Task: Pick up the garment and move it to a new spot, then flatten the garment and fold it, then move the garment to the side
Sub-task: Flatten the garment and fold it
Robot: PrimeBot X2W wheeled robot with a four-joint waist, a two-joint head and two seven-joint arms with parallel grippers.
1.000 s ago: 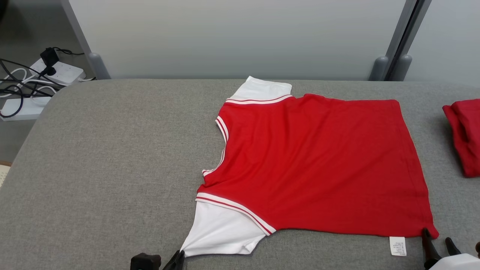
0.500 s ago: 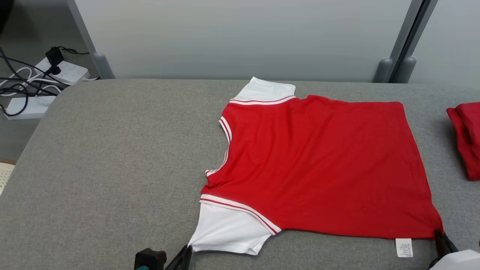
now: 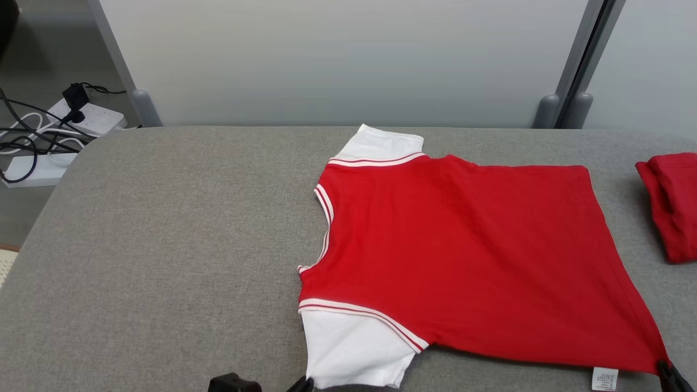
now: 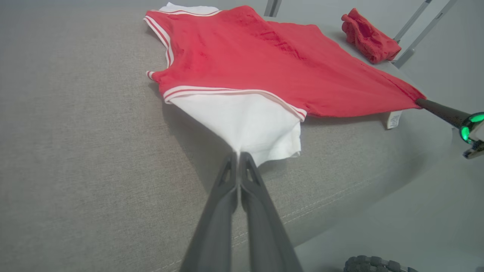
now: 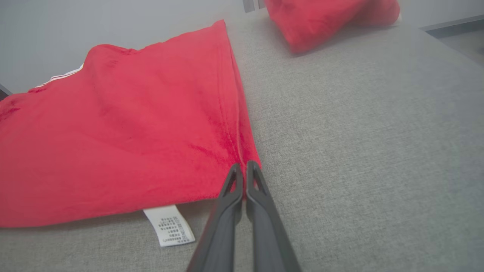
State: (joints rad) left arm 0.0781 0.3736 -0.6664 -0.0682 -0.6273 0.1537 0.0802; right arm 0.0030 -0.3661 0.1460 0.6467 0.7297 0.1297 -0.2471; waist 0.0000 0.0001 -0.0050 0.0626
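Low, left fingers [image 4: 222,198] pinch the garment's [image 3: 463,256] sleeve [image 4: 242,121], right fingers [image 5: 226,206] its hem.

The garment [image 3: 463,256] is bright red with plain white sleeves [image 3: 354,348]; thin red-and-white stripes edge the neckline and sleeve seams. Its label [image 3: 604,378], lower right of the head view, is white with grey print. The table [image 3: 163,245] is a mottled grey weave. A second cloth [image 3: 672,207] at the right edge is plain red. The power strips [image 3: 90,117], upper left, are white with black cables [image 3: 27,147]. The left gripper [image 4: 239,154] and right gripper [image 5: 244,164] are dark grey.
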